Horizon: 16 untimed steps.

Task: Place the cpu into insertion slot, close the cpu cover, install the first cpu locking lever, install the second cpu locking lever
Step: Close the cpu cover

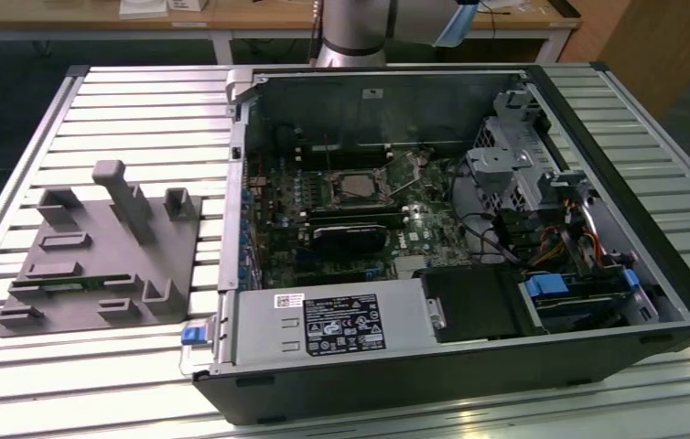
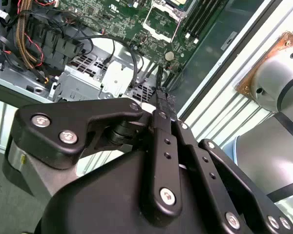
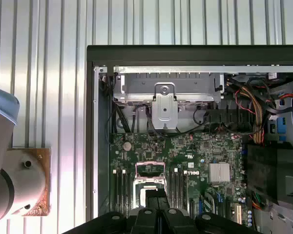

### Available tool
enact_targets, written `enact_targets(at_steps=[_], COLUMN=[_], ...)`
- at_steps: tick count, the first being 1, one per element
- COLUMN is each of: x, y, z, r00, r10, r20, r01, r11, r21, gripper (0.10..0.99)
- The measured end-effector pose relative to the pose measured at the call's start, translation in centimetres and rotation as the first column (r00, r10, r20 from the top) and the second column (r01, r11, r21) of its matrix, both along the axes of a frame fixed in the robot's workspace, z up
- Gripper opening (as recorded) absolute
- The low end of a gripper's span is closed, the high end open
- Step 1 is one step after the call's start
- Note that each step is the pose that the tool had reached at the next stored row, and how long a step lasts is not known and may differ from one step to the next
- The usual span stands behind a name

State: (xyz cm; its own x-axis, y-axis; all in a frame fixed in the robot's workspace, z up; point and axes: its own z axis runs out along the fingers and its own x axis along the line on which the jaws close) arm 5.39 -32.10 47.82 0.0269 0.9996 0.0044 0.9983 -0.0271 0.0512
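The arm point(image 1: 351, 37) stands at the far wall of the computer case point(image 1: 443, 393) in the exterior view and holds the gripper point(image 3: 157, 195) above the case's open side, pointing down. Its 2 matte black fingers point(image 3: 151, 200) are pressed together, with nothing seen between them. The insertion slot point(image 3: 150, 185), a square socket with a gold-toned centre on the case's green circuit board point(image 3: 200, 146), lies just beyond the fingertips. The cpu cover point(image 3: 150, 169), a thin silvery frame, stands open toward the case's grey metal drive cage point(image 3: 136, 83).
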Motion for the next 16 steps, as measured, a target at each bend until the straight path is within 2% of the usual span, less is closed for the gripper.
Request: enact_targets(at_steps=[13, 16], x=[0.0, 0.0], y=[0.0, 0.0], z=[-0.17, -0.4], r00=[1.0, 1.0], r10=[0.0, 0.0], r20=[0.0, -0.0001], r01=[0.0, 0.0], r11=[1.0, 1.0], r21=[0.0, 0.0], gripper=[0.106, 0.106])
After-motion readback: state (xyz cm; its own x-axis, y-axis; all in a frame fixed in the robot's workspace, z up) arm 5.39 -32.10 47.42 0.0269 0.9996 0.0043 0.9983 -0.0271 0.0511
